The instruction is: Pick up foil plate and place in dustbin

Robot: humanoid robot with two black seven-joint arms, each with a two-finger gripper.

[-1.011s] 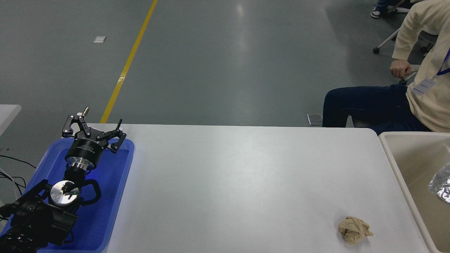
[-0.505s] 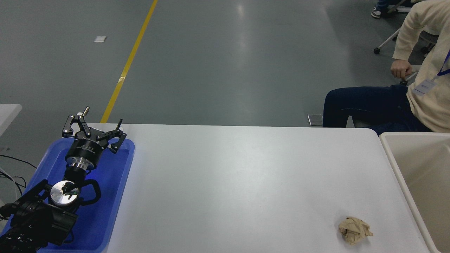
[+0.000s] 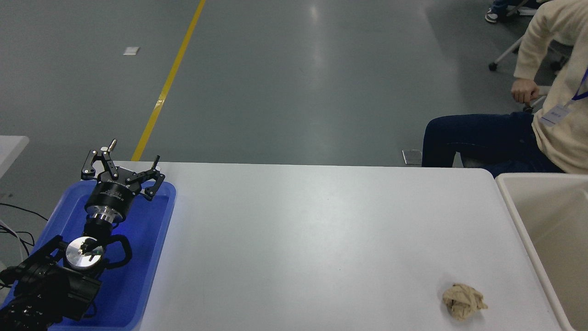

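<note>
Over the blue tray [image 3: 151, 257] at the table's [image 3: 312, 239] left end, the left claw [image 3: 123, 169] hangs parked, its fingers spread and holding nothing. No right arm or right claw shows anywhere in view. Across the bare middle of the table, a paper wad [image 3: 463, 301] lies near the front right corner, just beside the dustbin [image 3: 517, 202] at the right edge. No foil plate can be seen on the table or in the visible part of the bin; it may lie in the part cut off by the frame, so the task looks done or nearly so. The likely risk now is a mistaken grab: the wad is the only loose thing in reach. A person [image 3: 500, 133] sits close behind the bin, so a wide swing of the returning arm could come near them.
</note>
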